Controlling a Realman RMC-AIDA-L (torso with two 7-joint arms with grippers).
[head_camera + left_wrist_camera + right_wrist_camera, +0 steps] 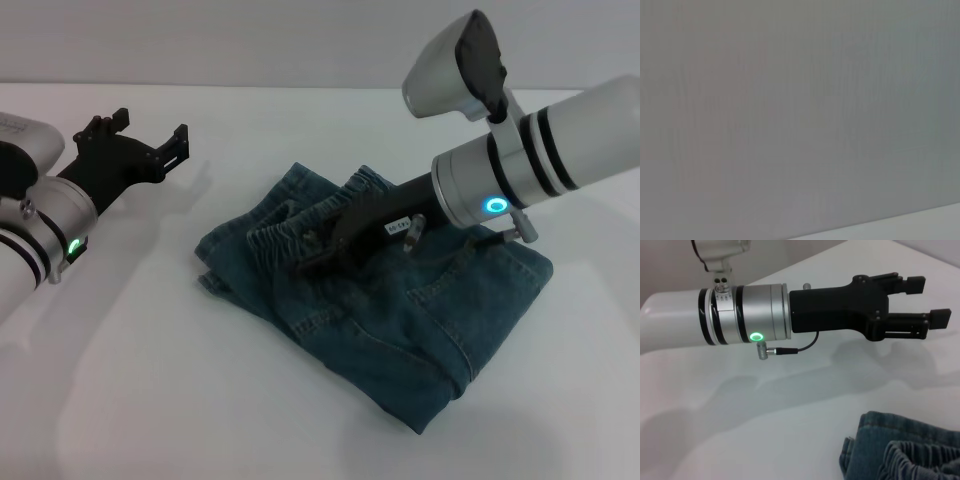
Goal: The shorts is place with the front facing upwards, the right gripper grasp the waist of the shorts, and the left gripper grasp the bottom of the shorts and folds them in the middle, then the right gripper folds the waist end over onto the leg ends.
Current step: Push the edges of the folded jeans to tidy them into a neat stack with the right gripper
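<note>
White table (150,400) under folded shorts (400,320)

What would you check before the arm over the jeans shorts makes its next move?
1. Shorts already folded into a bundle on the table: ok.
2. Elastic waist brought over on top of the fold: ok, its gathers show beside the gripper.
3. Right gripper above the denim at the waist: ok; it is not gripping the cloth.
4. Left gripper clear of the shorts, out to the left, fingers apart: ok.
5. Leg ends lined up under the waist: cannot tell, they are hidden.
6. Fold tidy: not ok, the layers lie askew.
</note>
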